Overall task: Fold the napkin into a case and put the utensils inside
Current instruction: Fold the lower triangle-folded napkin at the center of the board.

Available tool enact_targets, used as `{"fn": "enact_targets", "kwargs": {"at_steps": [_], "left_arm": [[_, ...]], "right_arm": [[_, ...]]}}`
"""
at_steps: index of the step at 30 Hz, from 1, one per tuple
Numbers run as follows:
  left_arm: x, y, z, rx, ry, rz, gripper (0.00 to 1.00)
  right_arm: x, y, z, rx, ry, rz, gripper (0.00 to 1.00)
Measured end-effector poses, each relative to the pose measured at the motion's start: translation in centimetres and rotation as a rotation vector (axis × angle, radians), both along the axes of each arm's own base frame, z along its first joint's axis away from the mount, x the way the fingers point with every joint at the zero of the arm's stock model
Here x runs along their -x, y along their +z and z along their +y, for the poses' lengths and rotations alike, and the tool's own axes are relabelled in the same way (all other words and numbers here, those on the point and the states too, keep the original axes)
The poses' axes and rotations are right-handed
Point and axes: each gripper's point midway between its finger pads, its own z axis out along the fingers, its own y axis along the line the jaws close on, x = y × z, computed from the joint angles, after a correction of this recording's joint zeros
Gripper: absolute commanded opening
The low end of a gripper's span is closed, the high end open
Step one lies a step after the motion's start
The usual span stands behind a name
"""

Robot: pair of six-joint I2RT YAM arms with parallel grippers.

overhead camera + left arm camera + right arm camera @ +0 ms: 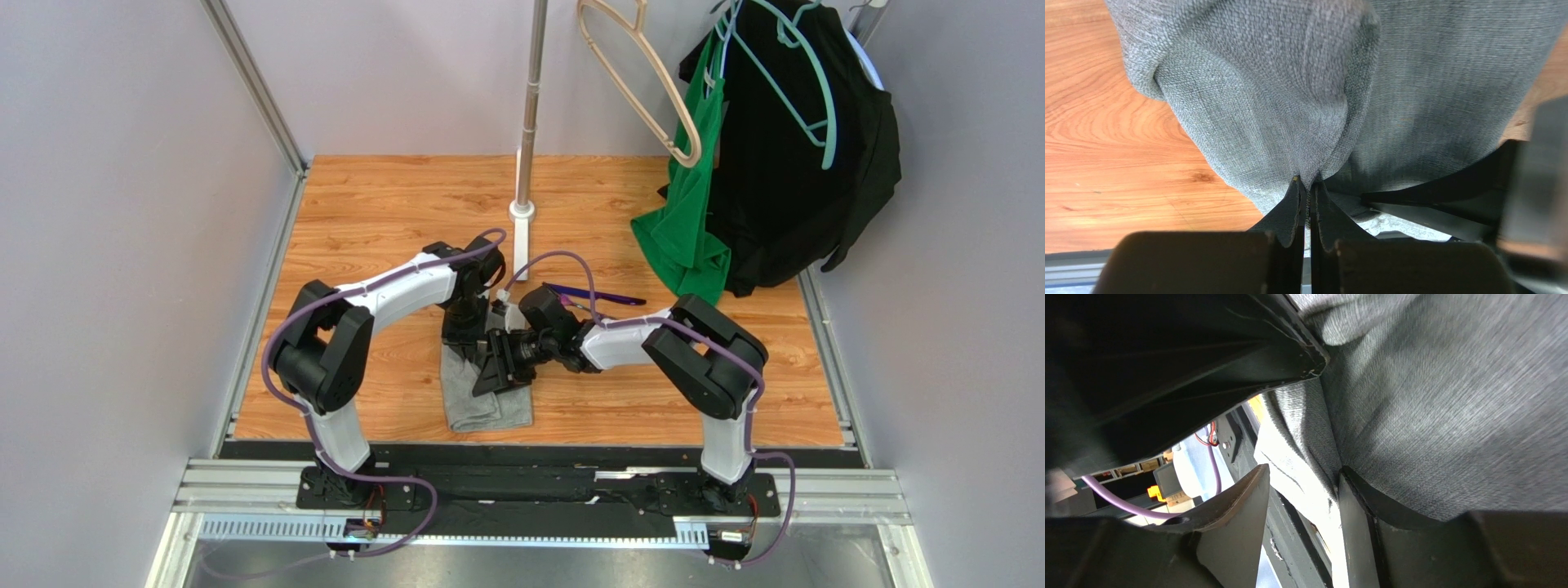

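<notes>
The napkin lies as a narrow grey strip on the bench, near its front edge and between the two arms. Its far end is lifted and bunched where the pincers meet it.

The left pincer is pressed together on a small pleat of the cloth. The fabric rises from the tips in a rounded puff, so it seems to hold only a little material. If the arm pulls strongly or sideways, I think this pleat can slide out, and the lifted layers would fall back without order.

The right pincer is spread. One finger rests against the cloth, and a hem hangs in the gap. Which layers lie between the jaws I cannot tell. If it closes here, it may take only the hem, or it may take all layers together; in both cases the fold would come out crooked and no pocket would form.

The two pincers are very close to each other above the same bunch, so a small error in the path could make them collide or drag the cloth in opposite directions. Because the strip is near the front edge, such a drag could also pull it partly off the bench.

The utensils wait on the bench behind the right forearm, apart from the napkin. A wide swing of that arm could knock them out of place
</notes>
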Motion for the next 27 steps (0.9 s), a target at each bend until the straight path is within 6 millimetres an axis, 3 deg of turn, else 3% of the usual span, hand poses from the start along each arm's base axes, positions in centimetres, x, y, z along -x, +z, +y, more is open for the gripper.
{"fn": "enact_targets", "kwargs": {"at_steps": [4, 6, 8, 17, 23, 27], "left_arm": [[-0.1, 0.3, -0.3, 0.016, -0.002, -0.01, 0.0], [-0.2, 0.5, -0.3, 0.022, -0.003, -0.017, 0.0], [-0.2, 0.9, -0.4, 0.03, -0.002, -0.028, 0.0], [-0.3, 1.3, -0.3, 0.036, -0.016, -0.038, 0.0], [0.3, 1.6, 0.3, 0.014, -0.058, -0.015, 0.0], [0.6, 1.2, 0.6, -0.005, -0.073, 0.004, 0.0]], "right_arm": [[0.8, -0.8, -0.1, 0.02, -0.016, 0.014, 0.55], [0.9, -1.0, -0.1, 0.021, -0.018, 0.017, 0.48], [0.9, -0.9, 0.0, 0.016, -0.022, 0.015, 0.33], [2.3, -0.2, 1.4, -0.022, -0.049, 0.089, 0.06], [3.8, 1.2, 3.4, -0.075, -0.065, 0.15, 0.01], [3.8, 0.0, 3.9, -0.068, -0.092, 0.186, 0.0]]}}
